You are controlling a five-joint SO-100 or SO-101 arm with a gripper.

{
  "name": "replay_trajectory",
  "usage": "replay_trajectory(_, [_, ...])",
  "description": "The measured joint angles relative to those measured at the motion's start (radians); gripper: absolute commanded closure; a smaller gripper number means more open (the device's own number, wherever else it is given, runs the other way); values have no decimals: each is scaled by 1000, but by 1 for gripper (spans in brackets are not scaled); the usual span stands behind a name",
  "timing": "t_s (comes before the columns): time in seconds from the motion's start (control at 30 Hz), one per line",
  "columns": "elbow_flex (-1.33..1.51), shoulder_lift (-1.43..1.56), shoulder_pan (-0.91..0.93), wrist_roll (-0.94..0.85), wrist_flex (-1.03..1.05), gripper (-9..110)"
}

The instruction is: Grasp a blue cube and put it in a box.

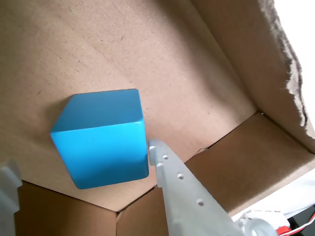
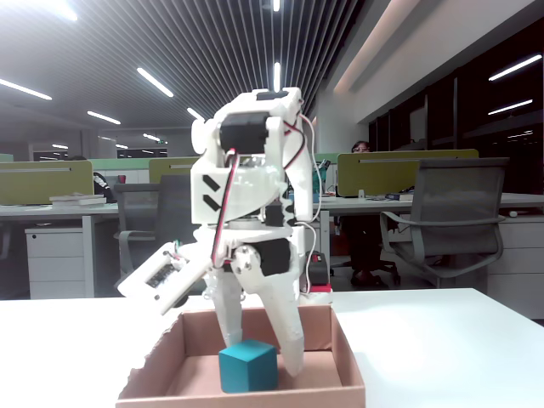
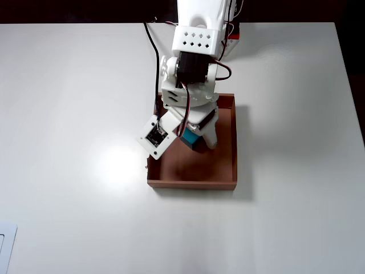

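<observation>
The blue cube (image 1: 101,140) rests on the floor of the brown cardboard box (image 1: 98,49), near a corner. My gripper (image 1: 81,157) is open and straddles the cube. One white finger (image 1: 172,182) has its tip just beside the cube's right face. The other finger (image 1: 9,182) stands apart at the left edge. In the fixed view the cube (image 2: 248,365) sits inside the box (image 2: 246,398) between the lowered fingers of the gripper (image 2: 259,357). In the overhead view the arm covers most of the cube (image 3: 190,137), inside the box (image 3: 234,142), under the gripper (image 3: 197,140).
The box stands on a white table (image 3: 74,114). The arm's base (image 3: 199,23) is at the table's far edge. The wrist camera module (image 3: 155,137) hangs over the box's left wall. Office desks and a chair (image 2: 442,212) stand behind the table.
</observation>
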Motion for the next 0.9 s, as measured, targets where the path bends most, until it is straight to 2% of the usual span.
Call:
replay_trajectory(0.4, [0,114,52,0,75,67])
replay_trajectory(0.73, [104,373,67,-34,161,68])
replay_trajectory(0.9, [201,546,95,-81,173,74])
